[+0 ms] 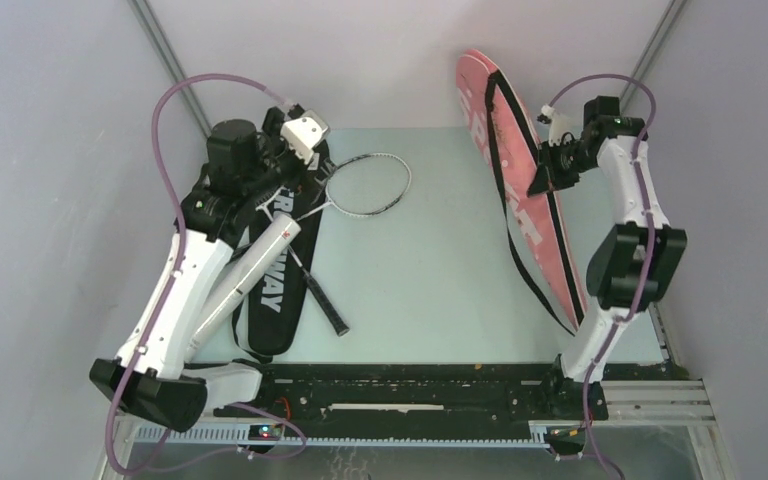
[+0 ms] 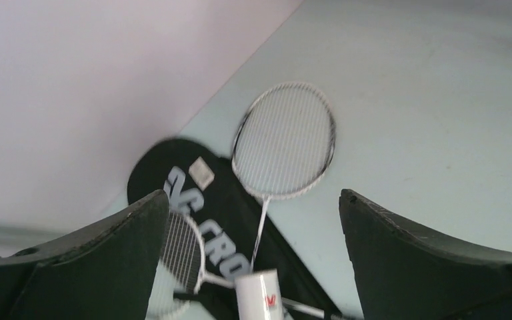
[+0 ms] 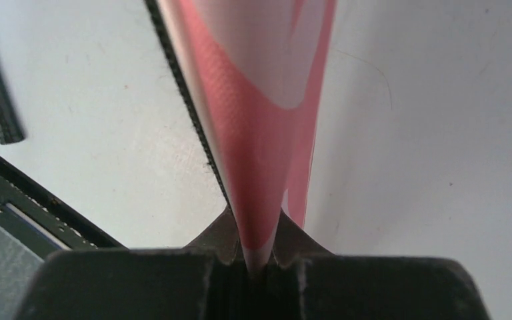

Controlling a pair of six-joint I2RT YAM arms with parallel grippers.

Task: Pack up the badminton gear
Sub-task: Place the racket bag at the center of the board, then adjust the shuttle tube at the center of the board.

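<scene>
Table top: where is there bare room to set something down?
Widest bare patch: the pale table's middle, between the white-framed racket and the pink racket cover that the right gripper pinches. Crowded on the left: black CROSSWAY racket cover, long white tube, open left gripper.

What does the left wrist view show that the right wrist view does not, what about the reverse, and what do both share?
Only the left wrist view: the white-framed racket, the black CROSSWAY cover, the end of the white tube, and the left gripper wide open, holding nothing.
Only the right wrist view: the right gripper shut on the edge of the pink cover.
Both: the pale table.
</scene>
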